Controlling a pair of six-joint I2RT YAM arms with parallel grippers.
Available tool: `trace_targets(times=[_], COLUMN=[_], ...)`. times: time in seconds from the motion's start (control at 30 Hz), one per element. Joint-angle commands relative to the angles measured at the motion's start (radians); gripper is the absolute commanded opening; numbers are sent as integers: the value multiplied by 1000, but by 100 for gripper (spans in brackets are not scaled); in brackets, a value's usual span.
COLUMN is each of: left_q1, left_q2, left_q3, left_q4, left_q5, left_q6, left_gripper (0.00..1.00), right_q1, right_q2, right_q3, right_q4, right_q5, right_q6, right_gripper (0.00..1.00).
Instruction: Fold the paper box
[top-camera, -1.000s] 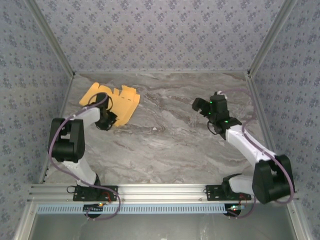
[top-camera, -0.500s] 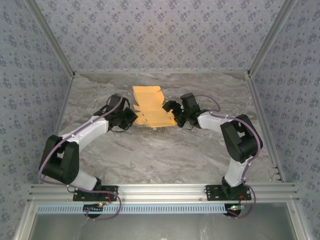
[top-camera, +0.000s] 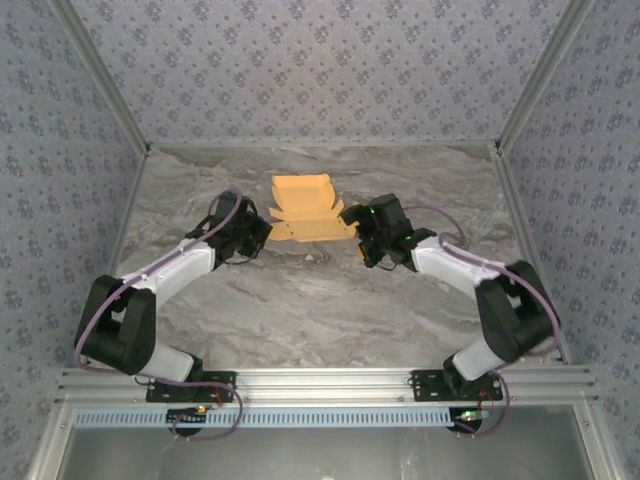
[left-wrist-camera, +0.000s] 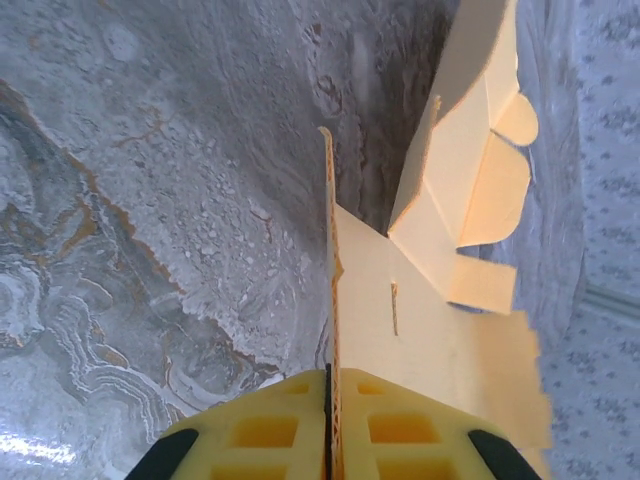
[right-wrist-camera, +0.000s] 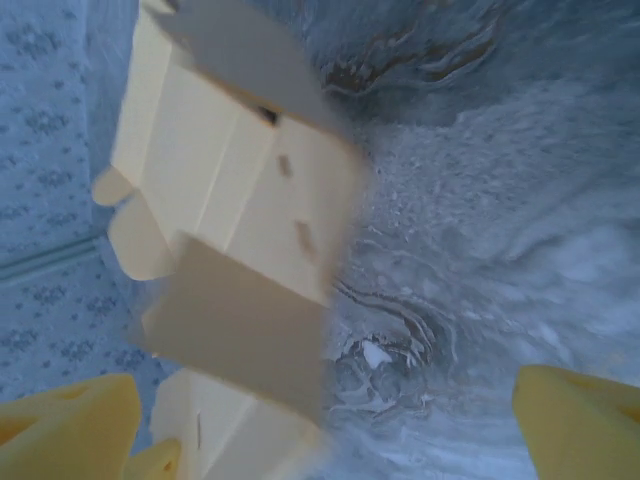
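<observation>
Counter: I see a grey marbled surface under both tools.

Paper box: It is yellow-orange and partly raised, and it lies between my two tools. On the left wrist camera the paper box runs straight out from the pads, one panel edge-on. Creased walls and rounded flaps stand up beyond it, to the right. On the right wrist camera the paper box sits ahead and left of the tool, and its nearest flaps are blurred.

Left tool: It is clamped on the box's near-left edge. At the left tool the yellow pads are pressed together on the thin panel.

Right tool: It is just beside the box's right edge. At the right tool the pads are spread wide apart. I cannot tell whether either pad touches the paper.
</observation>
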Motion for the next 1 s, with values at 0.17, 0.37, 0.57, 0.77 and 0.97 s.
trace_targets(times=[0.17,0.37,0.57,0.77,0.97], left_q1=[-39,-66,-84,-98,-93], left_q2=[-81,-83,-93,-124,-185], left_q3=[-33,-53,-67,-127,-128], left_q4=[40,98,121,212,147], left_q5=[-120,-112,-115,-145,-178], left_q6=[-152,-188,-219,-250,-181], left_gripper=[6,6,7,13,65], right_q1=[21,68,141,117,88], right_q2=[-150,-43,36,133,170], right_q3=[-96,-38,-14,5,42], right_q4=[-34,170,298,354,333], right_q5=[149,61,112,69,-15], right_q6=[142,182,243,251,150], right_gripper=[97,96,73,35,13])
